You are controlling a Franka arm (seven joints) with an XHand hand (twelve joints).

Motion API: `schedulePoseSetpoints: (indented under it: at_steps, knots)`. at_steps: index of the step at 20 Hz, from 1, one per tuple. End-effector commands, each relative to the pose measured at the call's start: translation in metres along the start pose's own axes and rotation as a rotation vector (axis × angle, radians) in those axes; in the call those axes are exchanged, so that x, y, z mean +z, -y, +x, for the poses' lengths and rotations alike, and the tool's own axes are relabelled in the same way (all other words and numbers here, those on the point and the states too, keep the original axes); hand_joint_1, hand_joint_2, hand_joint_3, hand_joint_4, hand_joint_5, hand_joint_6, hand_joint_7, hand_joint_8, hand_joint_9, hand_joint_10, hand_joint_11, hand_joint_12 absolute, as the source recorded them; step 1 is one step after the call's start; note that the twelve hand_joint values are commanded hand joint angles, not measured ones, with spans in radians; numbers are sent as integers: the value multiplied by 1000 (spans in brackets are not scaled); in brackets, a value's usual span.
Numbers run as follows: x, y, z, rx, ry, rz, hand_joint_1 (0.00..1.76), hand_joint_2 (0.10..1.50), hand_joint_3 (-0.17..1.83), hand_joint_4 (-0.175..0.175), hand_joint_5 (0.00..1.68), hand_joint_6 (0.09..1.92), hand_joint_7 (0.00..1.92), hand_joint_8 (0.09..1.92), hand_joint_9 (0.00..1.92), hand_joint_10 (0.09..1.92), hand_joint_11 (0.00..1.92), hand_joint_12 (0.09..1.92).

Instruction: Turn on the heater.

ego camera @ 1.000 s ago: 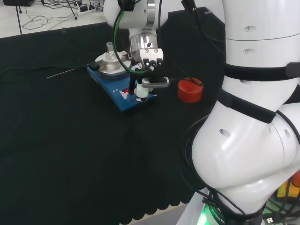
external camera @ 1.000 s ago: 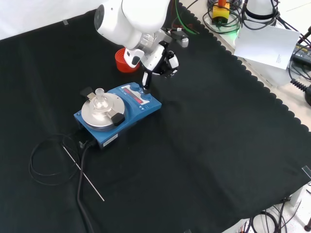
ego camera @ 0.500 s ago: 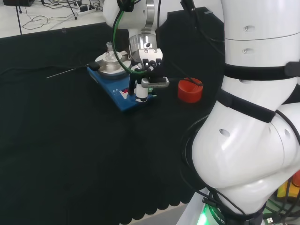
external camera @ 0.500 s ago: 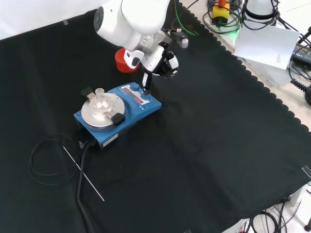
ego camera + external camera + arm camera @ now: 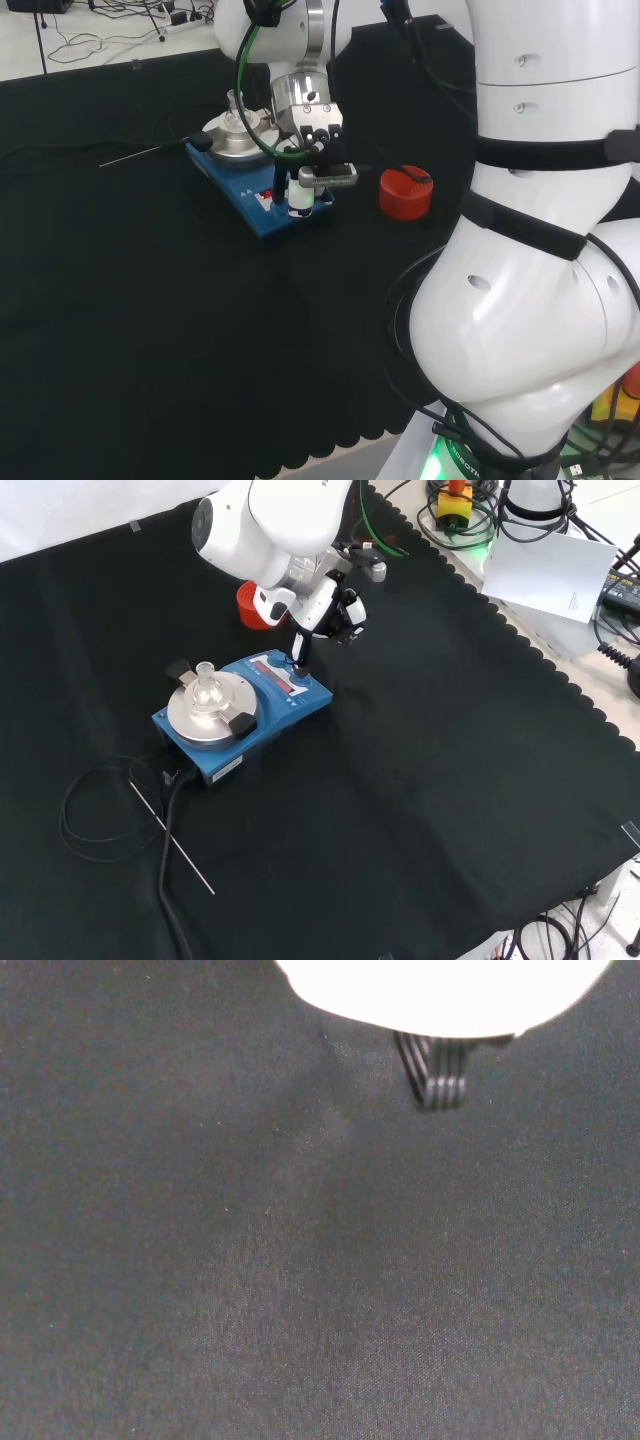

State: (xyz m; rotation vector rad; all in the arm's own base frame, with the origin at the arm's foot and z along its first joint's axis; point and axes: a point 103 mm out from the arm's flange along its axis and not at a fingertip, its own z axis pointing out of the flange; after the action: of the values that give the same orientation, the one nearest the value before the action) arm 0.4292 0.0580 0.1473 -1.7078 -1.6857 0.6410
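We are working at the flat blue heater with a round silver top plate (image 5: 240, 713), which is sitting on the desk draped in black cloth (image 5: 420, 780), left of centre in the front view. The hand (image 5: 322, 608) is hanging over the heater's control end, with one extended finger (image 5: 299, 647) pointing down at the front panel; whether the tip is touching the panel, we cannot tell. The other fingers are curling in, and the hand is holding nothing.

We are judging the heater to be a rigid, fairly heavy box that is unlikely to slide under a light press. It is not calling for a grasp: the contact point is the control on the sloped front panel, addressed with a single fingertip from above.

A small clear glass flask (image 5: 206, 684) is standing on the silver plate, well apart from the finger; it looks fragile and light, so we are keeping sideways motion away from it. A red ribbed ring stand (image 5: 404, 192) is sitting just beyond the heater's control end, near the hand. A black power cable (image 5: 105, 815) and a thin metal rod (image 5: 172, 840) are lying at the heater's far end, clear of the working area.
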Motion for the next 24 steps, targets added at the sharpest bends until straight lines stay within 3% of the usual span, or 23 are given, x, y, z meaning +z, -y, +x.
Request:
schedulePoseSetpoints:
  at_steps: [1,24]
  knots:
    - [2,-1,-1,8,0,8,1520,557,1279,-52,440,274,1760,1604,1817,1617,1314,1414]
    - [6,-3,-3,5,-3,11,1517,553,1285,-54,438,307,1766,1589,1819,1609,1313,1409]
